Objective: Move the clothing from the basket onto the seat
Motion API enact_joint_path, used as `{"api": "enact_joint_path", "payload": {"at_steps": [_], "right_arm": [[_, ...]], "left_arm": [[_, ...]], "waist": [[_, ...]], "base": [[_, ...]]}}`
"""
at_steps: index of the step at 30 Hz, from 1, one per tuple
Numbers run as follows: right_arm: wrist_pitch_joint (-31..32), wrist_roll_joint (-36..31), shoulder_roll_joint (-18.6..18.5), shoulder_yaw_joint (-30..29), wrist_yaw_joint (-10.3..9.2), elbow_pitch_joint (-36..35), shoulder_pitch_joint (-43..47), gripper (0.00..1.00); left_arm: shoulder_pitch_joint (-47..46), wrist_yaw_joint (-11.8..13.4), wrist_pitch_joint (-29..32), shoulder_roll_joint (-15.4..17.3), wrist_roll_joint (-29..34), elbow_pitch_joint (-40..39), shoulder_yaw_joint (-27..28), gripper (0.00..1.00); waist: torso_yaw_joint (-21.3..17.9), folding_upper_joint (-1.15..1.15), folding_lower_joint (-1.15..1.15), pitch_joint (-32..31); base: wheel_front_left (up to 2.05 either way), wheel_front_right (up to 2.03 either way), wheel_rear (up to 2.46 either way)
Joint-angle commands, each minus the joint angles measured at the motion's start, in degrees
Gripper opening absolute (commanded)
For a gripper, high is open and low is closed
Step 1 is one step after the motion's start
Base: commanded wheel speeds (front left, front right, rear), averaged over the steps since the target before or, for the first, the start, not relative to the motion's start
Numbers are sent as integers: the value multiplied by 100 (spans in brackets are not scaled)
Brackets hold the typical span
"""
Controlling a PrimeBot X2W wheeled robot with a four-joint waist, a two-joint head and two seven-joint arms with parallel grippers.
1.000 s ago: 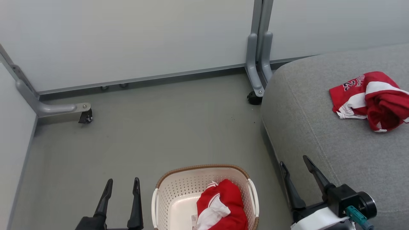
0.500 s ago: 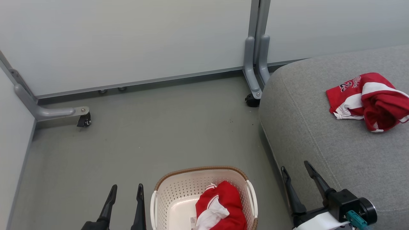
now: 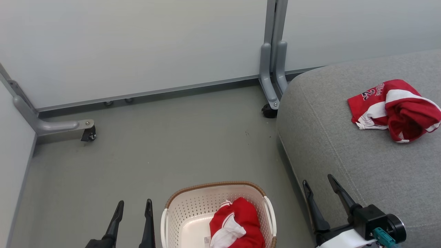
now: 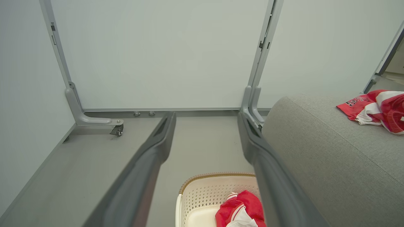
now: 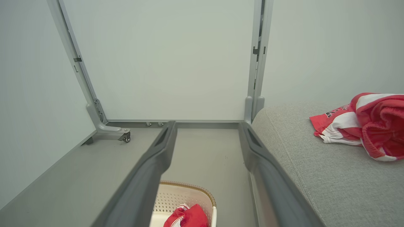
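The cream basket [image 3: 179, 213] with a brown rim stands on the floor at the bottom centre. One red and white piece of clothing [image 3: 237, 224] lies bunched in its right half. Another red garment with lettering [image 3: 392, 108] lies on the grey seat [image 3: 344, 148] at the right. My left gripper [image 3: 134, 205] hangs open just left of the basket. Over the seat's front edge, right of the basket, my right gripper [image 3: 318, 181] is open. Both are empty. The left wrist view shows the basket [image 4: 202, 195] and the clothing [image 4: 241, 211] below the fingers; the right wrist view shows the seat garment [image 5: 363, 124].
Pale partition panels close off the back and left. Their grey feet with castors stand on the floor at the left [image 3: 88, 132] and beside the seat's corner [image 3: 268, 110]. Open grey floor [image 3: 165, 144] lies between the basket and the panels.
The whole head view has shifted slightly left and down, so the camera moved. Both grippers stay open and empty. The clothing lies as before.
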Motion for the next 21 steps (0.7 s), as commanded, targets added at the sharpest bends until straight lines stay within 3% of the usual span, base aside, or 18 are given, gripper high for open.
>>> {"api": "enact_joint_path", "payload": {"at_steps": [1,21], "right_arm": [[-4,32,-1,-7,-8,0,45,100],[-3,69,1,43,-9,-42,-77,100]], "left_arm": [[-69,-14,-3,6,60,15,29,100],[-93,-37,-3,6,120,79,24,100]], "waist": [[-2,0,0,11],[-129,0,0,143]], "base": [[0,0,0],[0,0,0]]}}
